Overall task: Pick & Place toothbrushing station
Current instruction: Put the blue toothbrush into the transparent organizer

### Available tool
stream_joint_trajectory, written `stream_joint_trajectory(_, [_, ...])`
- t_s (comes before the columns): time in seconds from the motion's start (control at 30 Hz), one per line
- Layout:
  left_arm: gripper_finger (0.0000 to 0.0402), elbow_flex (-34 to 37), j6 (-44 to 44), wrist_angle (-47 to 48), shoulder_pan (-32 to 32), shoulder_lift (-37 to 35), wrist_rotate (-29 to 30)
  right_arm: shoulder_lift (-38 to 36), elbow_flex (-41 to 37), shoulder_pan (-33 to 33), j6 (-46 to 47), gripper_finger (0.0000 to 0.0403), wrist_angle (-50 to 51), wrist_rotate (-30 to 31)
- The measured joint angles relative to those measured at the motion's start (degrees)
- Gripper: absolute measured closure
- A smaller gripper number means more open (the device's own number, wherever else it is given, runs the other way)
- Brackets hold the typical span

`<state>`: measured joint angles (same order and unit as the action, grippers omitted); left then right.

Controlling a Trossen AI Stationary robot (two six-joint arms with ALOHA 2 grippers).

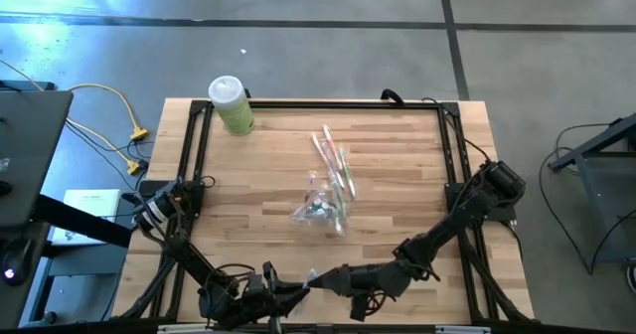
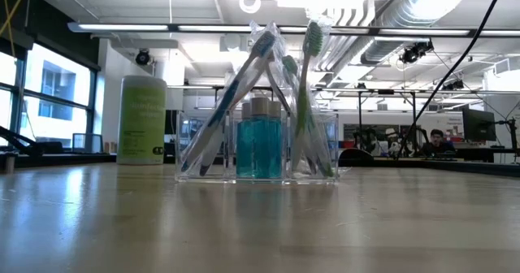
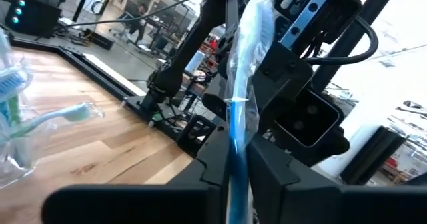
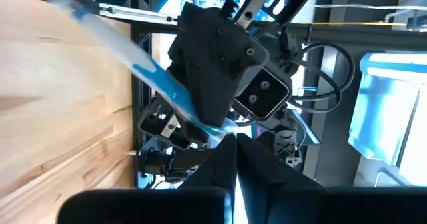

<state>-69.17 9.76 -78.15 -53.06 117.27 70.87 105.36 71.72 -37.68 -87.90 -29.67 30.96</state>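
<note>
- Wooden table (image 1: 258, 190) with a black frame round its edge; both arms reach in along the near edge, at the bottom of the high view.
- Right arm (image 1: 467, 210) runs from the table's right side down to the near edge; left arm (image 1: 184, 250) runs from the left side to the same edge. Their ends meet, almost touching.
- Green canister (image 1: 232, 105) with a white lid stands upright at the far left corner, well apart from everything else; low view shows it left of the holder.
- Clear plastic holder (image 2: 257, 147) sits near the table's middle, upright. Inside: a bottle of blue liquid (image 2: 259, 139) in the middle compartment, wrapped toothbrushes leaning both sides, a blue one (image 2: 231, 94) on the left and a green one (image 2: 310, 78) on the right.
- Left gripper (image 1: 288, 292) at the near edge, fingers clenched on a blue toothbrush in clear wrap (image 3: 241, 91); the left wrist view shows the brush standing up between its two dark fingers.
- Right gripper (image 1: 320, 279) just beside the left one; fingers pressed together around the same brush's wrapper end (image 4: 230, 127) in the right wrist view.
- The held brush is at the near edge between the two grippers, off the table surface, well apart from the holder.
- People at desks far in the room behind (image 2: 437, 141), low view and left wrist view.
</note>
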Motion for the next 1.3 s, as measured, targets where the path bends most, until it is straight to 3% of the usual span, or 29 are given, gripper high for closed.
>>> stream_joint_trajectory(0.17, [0.0381, 0.0, -2.3, 0.0, -0.6, 0.0, 3.1, 0.0, 0.0, 0.3, 2.0, 0.0384, 0.1, 1.8])
stream_joint_trajectory(0.27, [0.0382, 0.0, -5.1, -0.2, -1.3, 0.0, 7.0, 0.0, 0.0, -0.2, 2.6, 0.0361, -0.2, 3.5])
stream_joint_trajectory(0.4, [0.0384, 0.0, -7.4, -1.1, -1.7, 0.0, 7.8, 0.0, 0.0, -1.7, 6.7, 0.0318, -1.1, 7.8])
stream_joint_trajectory(0.47, [0.0384, 0.0, -11.6, -2.3, -1.9, 0.0, 9.6, 0.0, 0.0, -2.6, 9.6, 0.0293, -1.1, 12.0])
stream_joint_trajectory(0.57, [0.0384, 0.1, -22.9, -5.4, -1.9, 0.1, 19.0, 0.0, 0.0, -3.4, 13.0, 0.0264, -3.0, 21.4])
stream_joint_trajectory(0.63, [0.0382, 0.4, -29.3, -7.4, -1.1, 0.1, 18.1, 0.0, 0.0, -3.3, 16.5, 0.0255, -3.6, 29.6])
stream_joint_trajectory(0.7, [0.0379, 0.4, -31.9, -7.4, 0.2, 0.1, 16.1, 0.0, -0.1, -2.4, 21.3, 0.0255, -3.5, 36.8])
stream_joint_trajectory(0.8, [0.0378, 0.4, -39.1, -7.5, 2.9, 0.1, 18.0, -0.2, -0.7, -0.6, 29.4, 0.0267, -3.0, 43.3])
stream_joint_trajectory(1.03, [0.0377, 4.1, -48.0, -5.7, 9.1, -3.3, 17.9, -0.2, -2.9, 2.7, 39.6, 0.0315, -0.2, 47.3])
stream_joint_trajectory(1.2, [0.0376, 13.9, -48.5, -5.7, 10.4, -11.7, 19.0, -1.7, -5.7, 1.9, 42.5, 0.0335, -0.1, 51.7])
stream_joint_trajectory(1.3, [0.0376, 20.4, -53.2, -5.8, 11.3, -16.8, 19.3, -3.3, -8.4, 1.0, 45.2, 0.0338, -0.1, 53.7])
